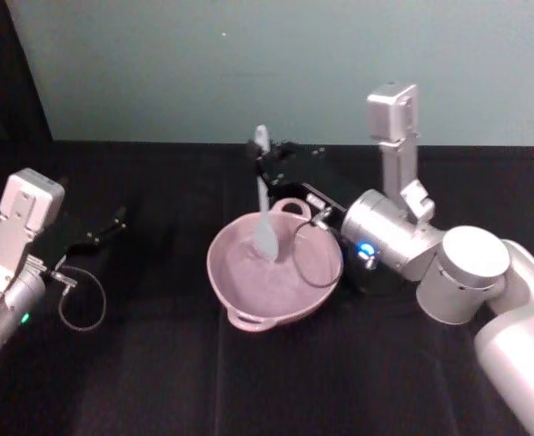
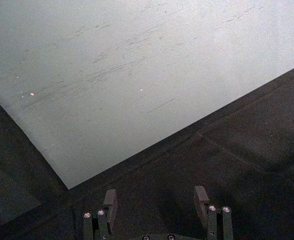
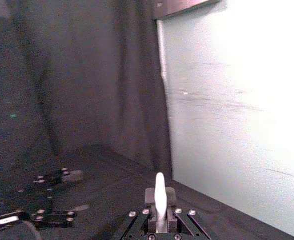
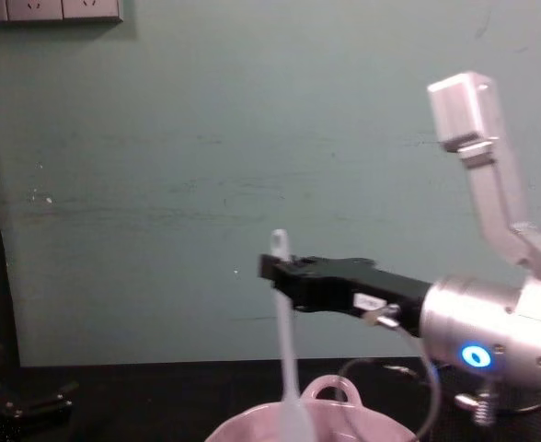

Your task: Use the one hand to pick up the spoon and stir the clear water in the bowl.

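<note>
Inside the pink bowl [image 1: 249,292], the spoon [image 1: 263,209].

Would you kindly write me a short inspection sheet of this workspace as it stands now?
Surface: table covered in black cloth.
Job's things: pink bowl at the centre; white spoon held nearly upright, its scoop down inside the bowl.
Clutter: nothing seen.
Grippers: right gripper shut on the spoon's upper handle, above the bowl's far rim; left gripper open, idle low at the table's left.
Cables: black loop by the left wrist; right wrist cable hangs over the bowl's right side.
Surroundings: pale green wall behind; black curtain at the left.
</note>
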Action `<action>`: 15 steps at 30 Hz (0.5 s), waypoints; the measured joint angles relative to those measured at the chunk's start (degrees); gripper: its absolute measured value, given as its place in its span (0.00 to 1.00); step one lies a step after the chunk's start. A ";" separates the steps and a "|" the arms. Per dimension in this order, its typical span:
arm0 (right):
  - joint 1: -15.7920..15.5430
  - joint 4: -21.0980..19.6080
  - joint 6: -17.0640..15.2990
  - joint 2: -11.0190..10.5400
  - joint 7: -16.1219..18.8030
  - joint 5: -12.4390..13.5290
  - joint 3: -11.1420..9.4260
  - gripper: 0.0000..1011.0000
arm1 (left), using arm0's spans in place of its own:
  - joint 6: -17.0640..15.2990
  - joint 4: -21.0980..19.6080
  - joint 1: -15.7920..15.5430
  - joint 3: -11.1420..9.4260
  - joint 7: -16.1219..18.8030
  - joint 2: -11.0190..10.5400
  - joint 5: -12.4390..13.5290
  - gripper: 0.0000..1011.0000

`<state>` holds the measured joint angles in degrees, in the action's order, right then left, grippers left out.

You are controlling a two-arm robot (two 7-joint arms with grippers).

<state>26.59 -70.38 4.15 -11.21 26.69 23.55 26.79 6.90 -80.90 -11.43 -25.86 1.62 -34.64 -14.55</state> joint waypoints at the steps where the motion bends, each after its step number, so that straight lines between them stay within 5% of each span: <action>1: -0.24 -0.24 0.00 -0.27 -0.21 0.04 -0.33 0.11 | 0.00 0.00 0.00 0.00 0.00 0.00 0.00 1.00; 9: -3.78 -4.89 -1.13 -3.57 -2.41 0.74 -3.93 0.11 | 0.00 0.00 0.00 0.00 0.00 0.00 0.00 1.00; 15: -5.85 -8.37 -2.40 -5.08 -2.77 0.44 -4.23 0.11 | 0.00 0.00 0.00 0.00 0.00 0.00 0.00 1.00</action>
<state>20.74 -78.75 1.75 -16.29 23.92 23.99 22.56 6.91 -80.90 -11.43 -25.86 1.62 -34.65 -14.55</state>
